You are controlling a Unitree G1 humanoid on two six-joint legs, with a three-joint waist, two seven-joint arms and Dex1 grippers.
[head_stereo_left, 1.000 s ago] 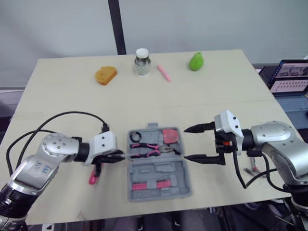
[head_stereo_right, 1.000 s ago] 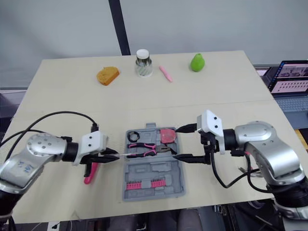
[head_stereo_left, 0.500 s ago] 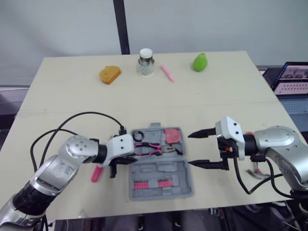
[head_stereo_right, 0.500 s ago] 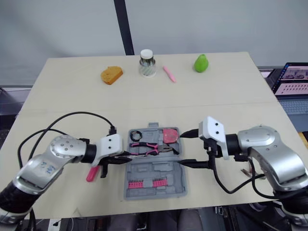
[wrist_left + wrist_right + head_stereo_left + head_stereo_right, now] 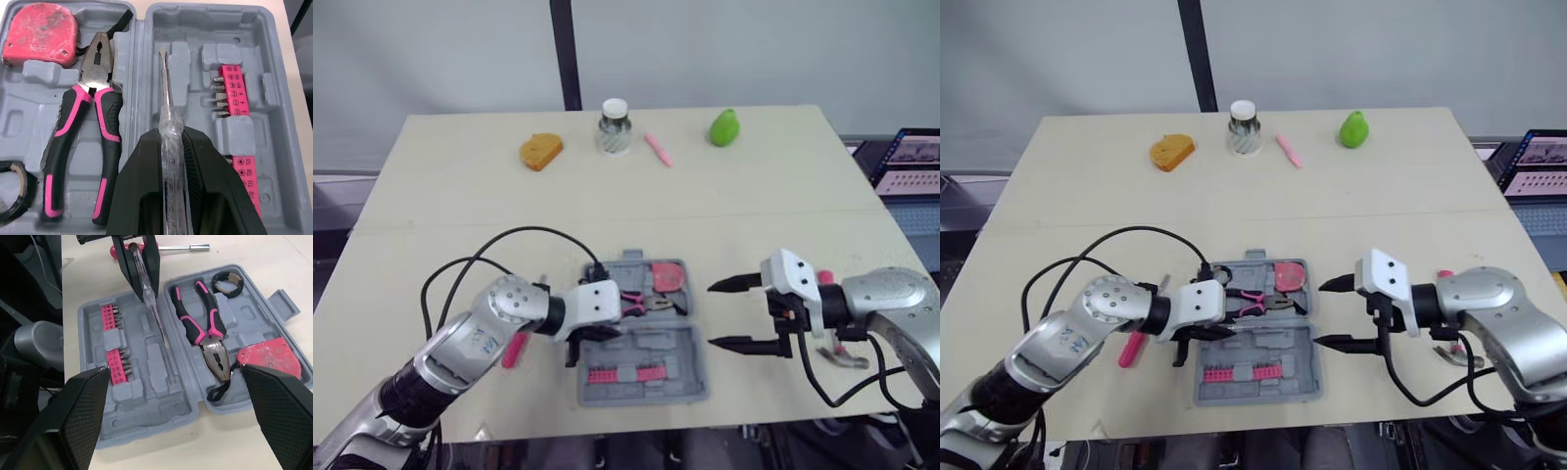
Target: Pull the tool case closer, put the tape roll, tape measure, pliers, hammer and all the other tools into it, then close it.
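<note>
The grey tool case (image 5: 690, 348) lies open near the table's front edge. Its far half holds a red tape measure (image 5: 39, 32), pink-and-black pliers (image 5: 93, 122) and a black tape roll (image 5: 229, 282). Its near half holds pink bit strips (image 5: 234, 98). My left gripper (image 5: 171, 133) is shut on a clear-handled screwdriver (image 5: 165, 105) and hovers over the case's near half, shaft pointing across it. My right gripper (image 5: 712, 314) stands open just right of the case, holding nothing. A pink-handled driver (image 5: 514, 350) lies on the table left of the case.
Along the table's far edge sit an orange sponge (image 5: 540, 151), a white-lidded jar (image 5: 615, 126), a pink pen (image 5: 657, 149) and a green pear (image 5: 724, 126). A metal-and-pink tool (image 5: 1446, 354) lies partly hidden behind my right arm. A laptop (image 5: 911, 162) stands off the right edge.
My left gripper has carried the screwdriver rightward, from beside the case's left edge to over its near half. The right gripper has drawn back slightly to the right, still open.
</note>
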